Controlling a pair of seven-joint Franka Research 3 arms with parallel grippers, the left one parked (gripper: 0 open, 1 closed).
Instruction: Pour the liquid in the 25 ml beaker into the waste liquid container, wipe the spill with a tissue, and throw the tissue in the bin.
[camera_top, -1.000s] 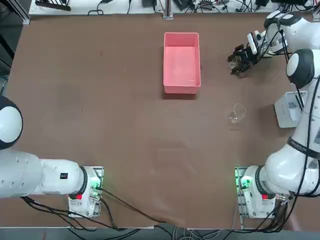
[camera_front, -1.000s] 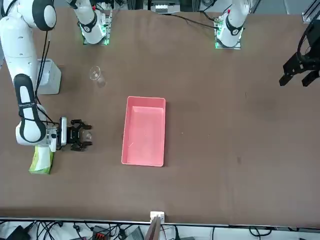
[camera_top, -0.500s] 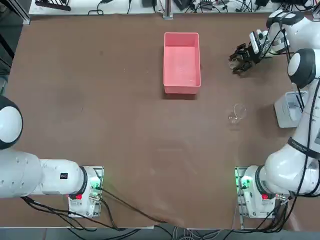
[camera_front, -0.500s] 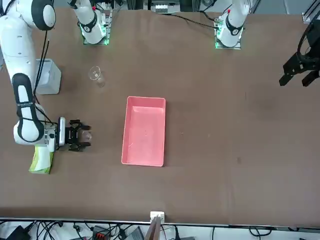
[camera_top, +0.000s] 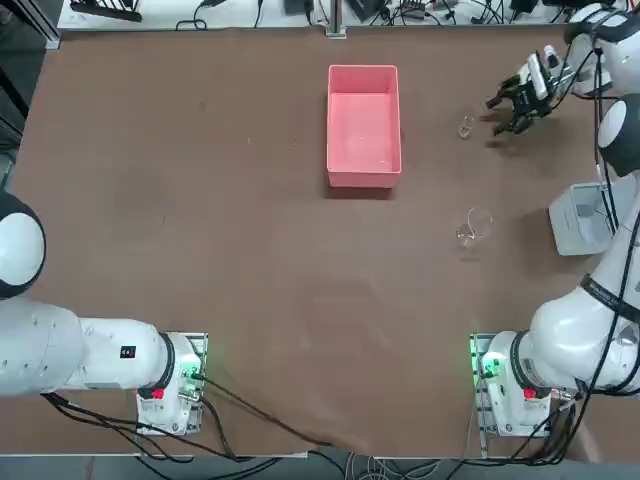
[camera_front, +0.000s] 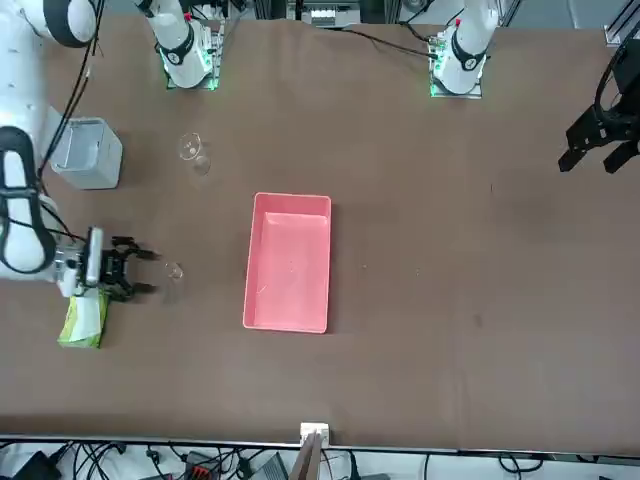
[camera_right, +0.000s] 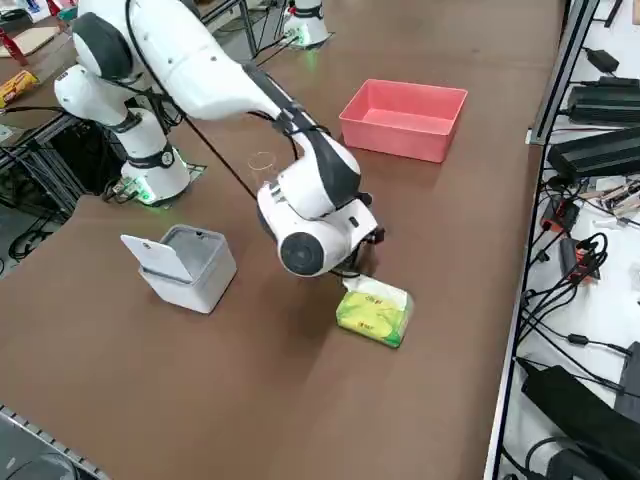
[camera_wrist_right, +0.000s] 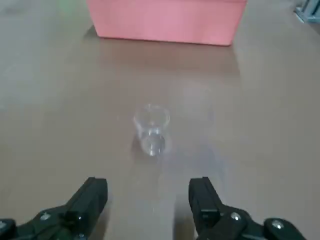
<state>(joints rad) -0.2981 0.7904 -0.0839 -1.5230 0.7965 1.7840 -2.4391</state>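
Right gripper (camera_wrist_right: 148, 207) fingers apart, empty, just beside the small beaker (camera_wrist_right: 152, 131); if we sweep in off-centre, we could tip it and spill liquid.

The site is presenting as a robotics lab: a white robot arm (camera_right: 225, 80) is standing bolted to a broad brown table (camera_top: 250, 250), glass beakers (camera_top: 474, 227) are sitting on it, and cables (camera_right: 570, 290) are trailing over a side bench (camera_right: 610, 250).
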